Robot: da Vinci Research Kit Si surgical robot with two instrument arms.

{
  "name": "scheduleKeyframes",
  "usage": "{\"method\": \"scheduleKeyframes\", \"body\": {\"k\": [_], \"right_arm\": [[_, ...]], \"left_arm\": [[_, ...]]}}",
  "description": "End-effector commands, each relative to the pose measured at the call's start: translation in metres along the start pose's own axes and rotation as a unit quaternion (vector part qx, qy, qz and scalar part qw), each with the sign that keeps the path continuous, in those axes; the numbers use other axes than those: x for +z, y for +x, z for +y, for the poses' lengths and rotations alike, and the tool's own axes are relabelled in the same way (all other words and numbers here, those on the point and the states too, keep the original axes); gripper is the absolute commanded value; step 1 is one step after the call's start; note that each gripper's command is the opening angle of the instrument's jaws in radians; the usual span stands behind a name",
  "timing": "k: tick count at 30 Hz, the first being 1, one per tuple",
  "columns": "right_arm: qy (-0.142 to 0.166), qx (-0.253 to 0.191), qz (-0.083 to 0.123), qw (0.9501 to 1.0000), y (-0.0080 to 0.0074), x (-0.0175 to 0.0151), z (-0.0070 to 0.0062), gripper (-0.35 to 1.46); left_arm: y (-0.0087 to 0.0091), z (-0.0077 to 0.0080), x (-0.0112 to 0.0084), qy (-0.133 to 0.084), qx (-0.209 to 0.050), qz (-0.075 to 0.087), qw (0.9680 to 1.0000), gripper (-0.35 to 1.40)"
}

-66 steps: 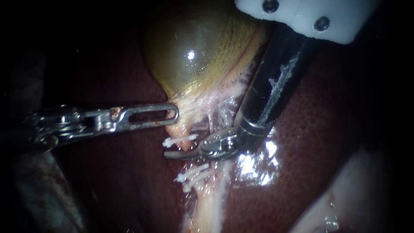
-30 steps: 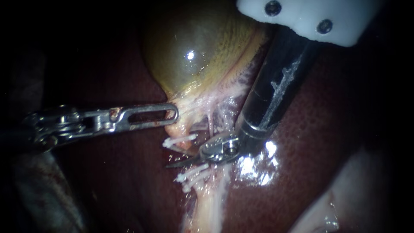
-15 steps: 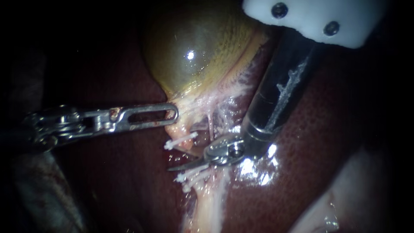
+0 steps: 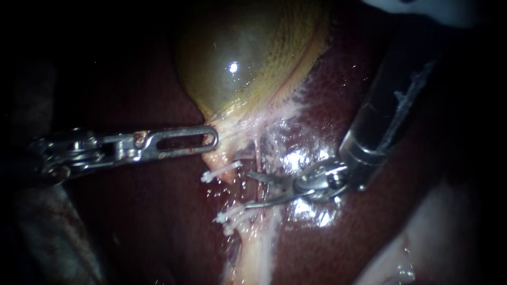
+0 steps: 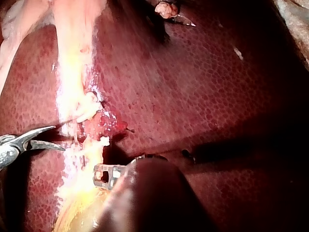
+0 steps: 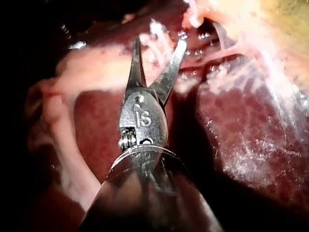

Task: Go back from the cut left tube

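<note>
My left instrument [image 4: 211,139] comes in level from the left, its slotted jaws shut on the pale neck below the greenish gallbladder [image 4: 237,63]. Under that neck the left tube is parted: one white clip [image 4: 219,172] sits on the upper stump and white clips [image 4: 232,214] on the lower stump. My right instrument [image 4: 248,189] lies just right of the gap, with its thin blades open and holding nothing. The right wrist view shows the same blades [image 6: 159,44] spread in a V short of the pale tissue. From the left wrist, the left jaws [image 5: 104,175] hold yellowish tissue, and the right blades [image 5: 58,138] stand beside the clips [image 5: 88,110].
Dark red liver [image 4: 369,227] lies all around and shines wet beside the right instrument's wrist. A pale strand [image 4: 259,248] runs on down from the lower clips. The white housing [image 4: 422,8] of the right instrument shows at the top right. Pale tissue [image 4: 422,237] lies at the lower right.
My right instrument has drawn back to the right and up, out of the gap between the clips, and its blades have opened. The left instrument and the clips stay put.
</note>
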Motion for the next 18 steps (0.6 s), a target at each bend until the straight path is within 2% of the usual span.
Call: {"method": "scheduleKeyframes", "body": {"k": [1, 7, 18], "right_arm": [[-0.004, -0.004, -0.001, 1.0000, 0.0002, -0.0004, 0.0000, 1.20], [-0.021, -0.021, -0.005, 0.9996, 0.0011, -0.0026, -0.0002, 1.23], [-0.077, -0.061, -0.024, 0.9949, 0.0005, -0.0063, 0.0010, 1.33]], "left_arm": [[0.0000, 0.0000, 0.0000, 0.000, 0.000, 0.000, 1.0000, -0.35], [0.0000, -0.0001, 0.0000, 0.000, 0.000, 0.000, 1.0000, -0.35], [0.0001, -0.0002, 0.0001, 0.001, 0.000, 0.001, 1.0000, -0.35]]}}
